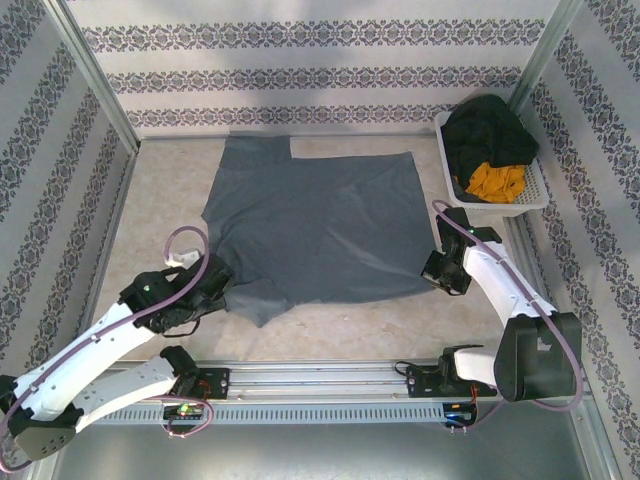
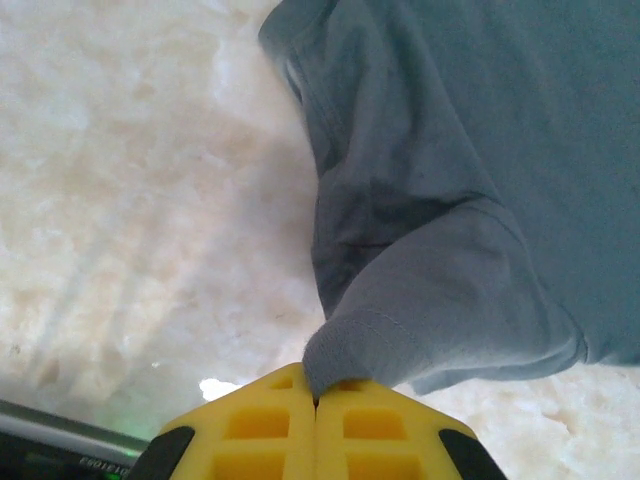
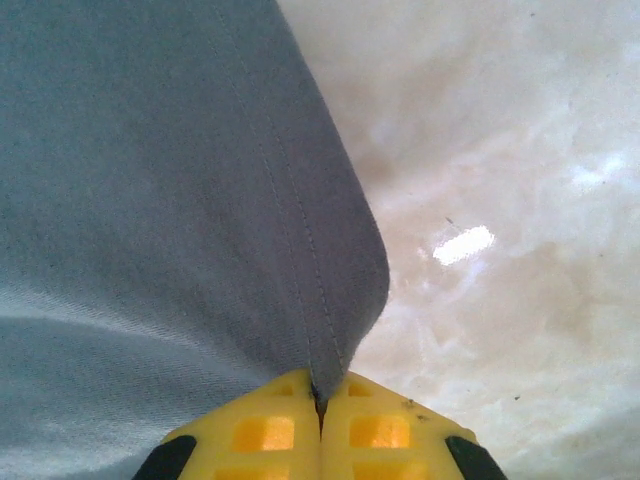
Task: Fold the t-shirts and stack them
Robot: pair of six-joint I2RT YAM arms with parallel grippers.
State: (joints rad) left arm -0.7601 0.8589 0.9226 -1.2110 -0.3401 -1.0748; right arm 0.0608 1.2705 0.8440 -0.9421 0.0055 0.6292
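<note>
- Desk [image 1: 400, 320]: pale and marbled, carrying one garment spread across the middle of the work area.
- Shirt [image 1: 320, 225]: slate blue-grey, lying mostly flat and unfolded with a few soft creases. One flap juts to the far left and another to the near left.
- Basket [image 1: 500, 206]: white, in the far right corner, near the shirt's right edge. It holds a crumpled dark garment [image 1: 485, 130] and an orange garment [image 1: 497, 180].
- Left pincer [image 2: 316, 395]: pressed together, pinching the hemmed edge of the near-left flap, which looks like a sleeve cuff. Cloth bunches just past the tips.
- Right pincer [image 3: 320, 395]: pressed together on the near-right corner, with the stitched hem running straight into the tips.
- Step, as judged: setting up the first fold. Both near corners are gripped, no fold is made yet, and nothing is stacked.
- Next move, as judged: bring both raised corners down near where they are now, keeping the shirt spread out so the cloth does not skew. Lower them before letting go.
- Risk: the left grip may have the sleeve alone, so the body could lag behind.
</note>
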